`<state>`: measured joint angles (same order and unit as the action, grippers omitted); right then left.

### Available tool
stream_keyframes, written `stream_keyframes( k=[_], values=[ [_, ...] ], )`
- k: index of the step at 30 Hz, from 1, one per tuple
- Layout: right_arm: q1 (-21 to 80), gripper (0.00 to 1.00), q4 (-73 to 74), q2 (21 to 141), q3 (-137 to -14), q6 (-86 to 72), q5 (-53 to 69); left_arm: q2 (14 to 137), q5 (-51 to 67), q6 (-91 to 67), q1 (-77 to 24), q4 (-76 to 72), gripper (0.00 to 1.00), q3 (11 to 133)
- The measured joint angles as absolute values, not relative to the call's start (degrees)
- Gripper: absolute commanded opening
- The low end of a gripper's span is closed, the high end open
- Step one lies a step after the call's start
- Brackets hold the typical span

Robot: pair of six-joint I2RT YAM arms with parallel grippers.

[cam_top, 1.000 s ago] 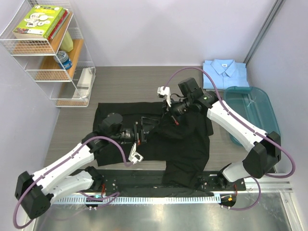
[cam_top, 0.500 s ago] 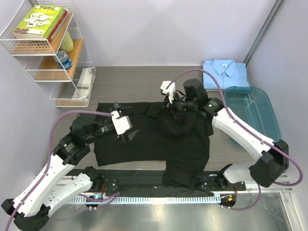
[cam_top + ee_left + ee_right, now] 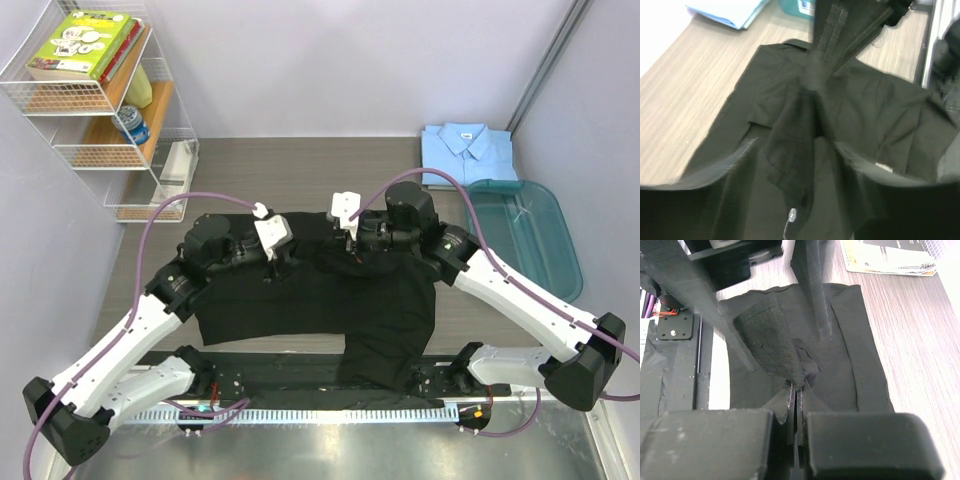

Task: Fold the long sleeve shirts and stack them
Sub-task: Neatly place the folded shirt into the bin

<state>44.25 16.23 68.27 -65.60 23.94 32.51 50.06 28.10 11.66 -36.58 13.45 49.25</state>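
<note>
The black long sleeve shirt [image 3: 380, 300] lies spread on the table, one sleeve hanging over the near edge. My right gripper [image 3: 346, 240] is shut on a raised fold of it near the end of a sleeve; the pinch shows in the right wrist view [image 3: 798, 390]. My left gripper [image 3: 276, 262] hovers just to the left of it. Its jaws stand apart, either side of a ridge of black cloth [image 3: 795, 150], with a pale button [image 3: 792, 215] below. The light blue shirt [image 3: 465, 150] rests folded at the back right.
A teal tub [image 3: 530, 240] stands at the right, next to the blue shirt. A wire shelf rack [image 3: 100, 110] with books and a can fills the back left corner. A metal rail [image 3: 320, 412] runs along the near edge.
My left arm has moved up slightly, still beside the right gripper, and its jaws have narrowed. My right gripper has shifted slightly left and nearer, still pinching cloth.
</note>
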Motion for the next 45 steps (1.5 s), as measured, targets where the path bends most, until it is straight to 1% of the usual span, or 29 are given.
stream_keyframes(
  k=[1, 2, 3, 4, 5, 7, 9, 11, 12, 20, 23, 26, 28, 31, 32, 34, 35, 37, 39, 42, 45],
  values=[
    [44.27, 0.30, 16.21, 68.27, -65.60, 24.10, 32.49, 50.33, 28.84, 11.31, -36.58, 13.63, 0.02, 49.34],
    [44.27, 0.39, 16.21, 68.27, -65.60, 24.18, 32.45, 50.65, 29.78, 11.20, -36.58, 13.96, 0.00, 49.47],
    [44.29, 0.45, 16.25, 68.27, -65.60, 24.32, 32.32, 50.96, 30.81, 11.31, -36.58, 14.61, 0.00, 49.76],
    [44.29, 0.67, 16.21, 68.25, -65.56, 24.69, 31.99, 51.18, 31.75, 11.70, -36.58, 15.59, 0.00, 50.35],
    [44.27, 0.74, 16.23, 68.18, -65.56, 24.95, 31.57, 51.27, 32.51, 11.73, -36.58, 16.38, 0.00, 50.96],
    [44.27, 0.85, 16.23, 67.92, -65.47, 25.56, 29.41, 51.29, 34.09, 12.14, -36.58, 20.34, 0.00, 54.06],
    [44.18, 0.87, 16.14, 67.05, -65.10, 26.59, 25.12, 51.37, 35.31, 13.08, -36.58, 24.56, 0.00, 58.72],
    [43.20, 0.93, 15.97, 65.87, -64.66, 27.59, 21.82, 51.35, 36.23, 14.44, -36.58, 28.38, 0.00, 62.87],
    [42.35, 0.99, 15.94, 65.28, -64.53, 27.90, 20.60, 51.27, 36.91, 15.31, -36.60, 29.91, 0.00, 64.20],
    [29.87, 1.00, 17.23, 60.18, -63.29, 30.39, 12.14, 53.01, 37.56, 22.61, -40.14, 42.04, 0.00, 64.93],
    [27.42, 1.00, 17.12, 59.46, -63.20, 30.46, 9.47, 55.37, 35.38, 25.08, -46.48, 45.43, 0.00, 64.27],
    [24.58, 0.99, 17.10, 60.82, -63.55, 29.30, 9.47, 58.70, 35.14, 25.82, -52.99, 47.33, 0.00, 64.64],
    [21.98, 0.98, 18.15, 64.66, -66.02, 27.51, 10.76, 62.19, 35.35, 25.76, -57.30, 48.97, 0.00, 66.76],
    [18.92, 0.92, 20.25, 74.54, -73.23, 24.77, 15.00, 67.53, 35.81, 25.80, -62.65, 51.18, 0.00, 72.90],
    [18.24, 0.92, 21.54, 78.48, -75.70, 24.14, 16.84, 69.32, 36.14, 25.61, -63.96, 51.24, 0.00, 75.37],
    [17.58, 0.86, 24.64, 85.58, -80.31, 23.11, 20.21, 72.01, 36.93, 24.23, -65.47, 51.05, 0.00, 79.55],
    [17.45, 0.84, 26.02, 89.43, -82.37, 22.59, 21.91, 72.86, 37.08, 23.59, -65.49, 50.61, 0.00, 80.71],
    [17.06, 0.80, 29.98, 97.03, -86.19, 21.85, 25.56, 73.93, 37.89, 20.86, -63.64, 48.47, 0.00, 81.60],
    [16.62, 0.79, 34.65, 104.44, -89.14, 21.30, 29.10, 74.54, 39.22, 17.41, -59.11, 45.39, 0.00, 80.66],
    [15.77, 0.80, 42.06, 113.93, -92.16, 21.10, 32.73, 75.88, 40.82, 10.00, -47.48, 37.69, 0.00, 77.23],
    [14.41, 0.81, 47.29, 118.45, -92.73, 21.32, 33.39, 78.17, 40.51, 4.82, -36.86, 32.49, 0.00, 74.19]
  ],
)
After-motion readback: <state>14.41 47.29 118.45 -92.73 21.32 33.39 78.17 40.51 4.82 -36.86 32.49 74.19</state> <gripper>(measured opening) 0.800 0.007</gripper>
